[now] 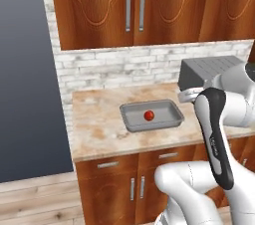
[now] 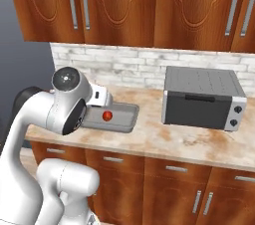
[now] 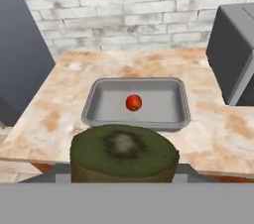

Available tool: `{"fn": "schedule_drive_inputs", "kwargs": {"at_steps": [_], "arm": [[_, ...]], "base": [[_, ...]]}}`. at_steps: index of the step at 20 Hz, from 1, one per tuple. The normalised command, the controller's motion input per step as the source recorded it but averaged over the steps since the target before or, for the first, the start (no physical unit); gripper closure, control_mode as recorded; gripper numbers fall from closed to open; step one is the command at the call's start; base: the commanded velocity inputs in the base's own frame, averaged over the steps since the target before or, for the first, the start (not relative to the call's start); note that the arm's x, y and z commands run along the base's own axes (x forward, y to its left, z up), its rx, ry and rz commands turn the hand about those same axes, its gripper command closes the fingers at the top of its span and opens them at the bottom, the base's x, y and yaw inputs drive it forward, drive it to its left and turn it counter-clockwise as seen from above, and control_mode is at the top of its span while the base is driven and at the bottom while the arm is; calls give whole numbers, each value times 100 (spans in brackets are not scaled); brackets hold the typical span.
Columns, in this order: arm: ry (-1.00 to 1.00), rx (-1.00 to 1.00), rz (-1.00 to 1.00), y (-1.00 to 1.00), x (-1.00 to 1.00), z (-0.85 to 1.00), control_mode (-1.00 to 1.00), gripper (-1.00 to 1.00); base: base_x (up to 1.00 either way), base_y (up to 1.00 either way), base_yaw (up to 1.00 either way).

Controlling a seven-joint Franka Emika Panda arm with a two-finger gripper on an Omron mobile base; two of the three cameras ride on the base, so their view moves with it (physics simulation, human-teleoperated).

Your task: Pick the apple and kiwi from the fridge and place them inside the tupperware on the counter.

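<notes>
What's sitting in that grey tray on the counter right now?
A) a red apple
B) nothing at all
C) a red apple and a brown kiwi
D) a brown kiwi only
A: the apple lies alone in the tupperware, while the kiwi is close up at the bottom of the hand view, short of the tray.

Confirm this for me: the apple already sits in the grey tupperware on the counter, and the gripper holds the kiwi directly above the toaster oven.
One detail is wrong. The kiwi in the gripper is not above the toaster oven; the hand view shows it short of the counter's front edge, facing the tupperware. The apple does sit in the tupperware.
</notes>
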Motion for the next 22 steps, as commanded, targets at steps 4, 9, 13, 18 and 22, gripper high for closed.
{"fn": "schedule_drive_inputs", "kwargs": {"at_steps": [4, 9, 13, 18, 22], "arm": [[0, 0, 0, 0, 0, 0, 100, 100], [0, 0, 0, 0, 0, 0, 100, 100], [10, -5, 0, 9, 6, -50, -100, 100], [16, -8, 0, 11, 28, -96, -100, 100], [9, -1, 0, 0, 34, -77, -100, 100]], "base": [[43, 1, 0], [59, 21, 0], [11, 9, 0], [0, 0, 0], [0, 0, 0]]}}
